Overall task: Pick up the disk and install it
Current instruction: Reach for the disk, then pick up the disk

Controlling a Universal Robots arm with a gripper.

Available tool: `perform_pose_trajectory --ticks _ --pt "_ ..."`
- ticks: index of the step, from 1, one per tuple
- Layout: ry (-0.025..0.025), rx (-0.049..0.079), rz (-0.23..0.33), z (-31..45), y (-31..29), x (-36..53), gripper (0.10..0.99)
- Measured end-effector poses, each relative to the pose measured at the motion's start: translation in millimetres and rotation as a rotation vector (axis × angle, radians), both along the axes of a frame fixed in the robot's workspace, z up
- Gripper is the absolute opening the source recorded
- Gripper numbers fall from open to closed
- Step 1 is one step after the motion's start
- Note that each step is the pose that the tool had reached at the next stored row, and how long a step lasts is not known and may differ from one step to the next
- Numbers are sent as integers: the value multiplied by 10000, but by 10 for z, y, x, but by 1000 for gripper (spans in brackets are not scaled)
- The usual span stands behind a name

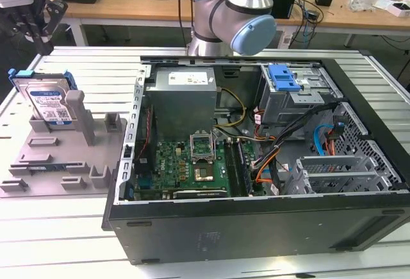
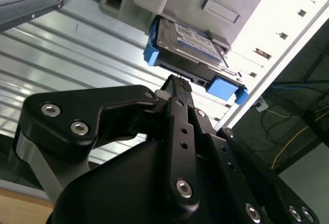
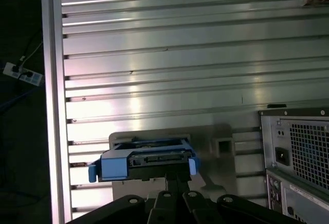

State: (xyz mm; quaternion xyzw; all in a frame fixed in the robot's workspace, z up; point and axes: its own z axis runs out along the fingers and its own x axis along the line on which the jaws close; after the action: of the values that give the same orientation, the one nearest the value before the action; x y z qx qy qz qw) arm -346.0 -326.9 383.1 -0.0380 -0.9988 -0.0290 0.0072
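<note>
The disk (image 1: 46, 103) is sitting upright in the grey holder (image 1: 45, 157) at the exterior view's left, leaning against a grey post (image 1: 75, 109), well apart from the open PC case (image 1: 256, 228). So I'd say nothing's done yet: not picked up, not installed. The gripper (image 1: 31, 26) hovers just above it, lined up on the blue carrier's edge in both wrist views. It's closed. The label's white and blue, print too small to read.
</note>
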Motion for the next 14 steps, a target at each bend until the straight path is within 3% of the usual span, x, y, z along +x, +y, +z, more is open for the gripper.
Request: perform_pose_trajectory --ticks 14 --pt "10 0 0 0 0 -1 106"
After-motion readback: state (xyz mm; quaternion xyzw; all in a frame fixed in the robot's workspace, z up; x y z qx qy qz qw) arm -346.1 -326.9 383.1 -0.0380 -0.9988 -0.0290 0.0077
